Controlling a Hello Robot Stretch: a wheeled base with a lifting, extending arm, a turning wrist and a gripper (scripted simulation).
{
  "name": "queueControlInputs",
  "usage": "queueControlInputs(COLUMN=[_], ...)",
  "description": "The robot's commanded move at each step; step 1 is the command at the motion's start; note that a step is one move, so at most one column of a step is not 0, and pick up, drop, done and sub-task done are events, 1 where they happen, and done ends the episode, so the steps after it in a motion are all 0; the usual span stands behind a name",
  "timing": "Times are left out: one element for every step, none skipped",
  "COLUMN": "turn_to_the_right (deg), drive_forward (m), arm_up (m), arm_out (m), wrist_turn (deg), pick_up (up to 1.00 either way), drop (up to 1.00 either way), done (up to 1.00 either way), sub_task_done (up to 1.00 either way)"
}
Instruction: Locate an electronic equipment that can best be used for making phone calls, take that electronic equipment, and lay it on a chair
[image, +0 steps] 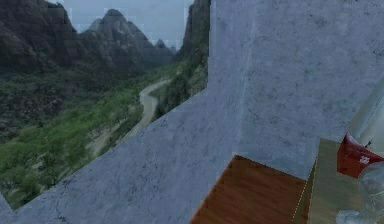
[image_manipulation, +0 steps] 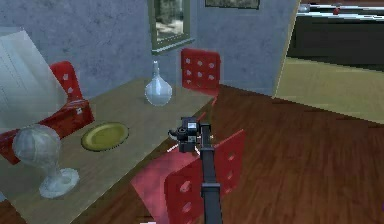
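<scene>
here, hand at table edge; cannot tell if holding.

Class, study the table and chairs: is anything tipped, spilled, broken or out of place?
Nothing stands out. The lamp and vase stand upright, the plate lies flat on the table, nothing spilled; the red chairs stand upright at it.

The arm is extended, claw at its tip; whether it holds anything is unclear.
</scene>
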Motion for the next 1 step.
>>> queueControlInputs(turn_to_the_right=[0.0], drive_forward=[0.00], arm_up=[-0.32], arm_out=[0.00], wrist_turn=[0.0], pick_up=[0.00], drop=[0.00], done=[0.00], sub_task_done=[0.00])
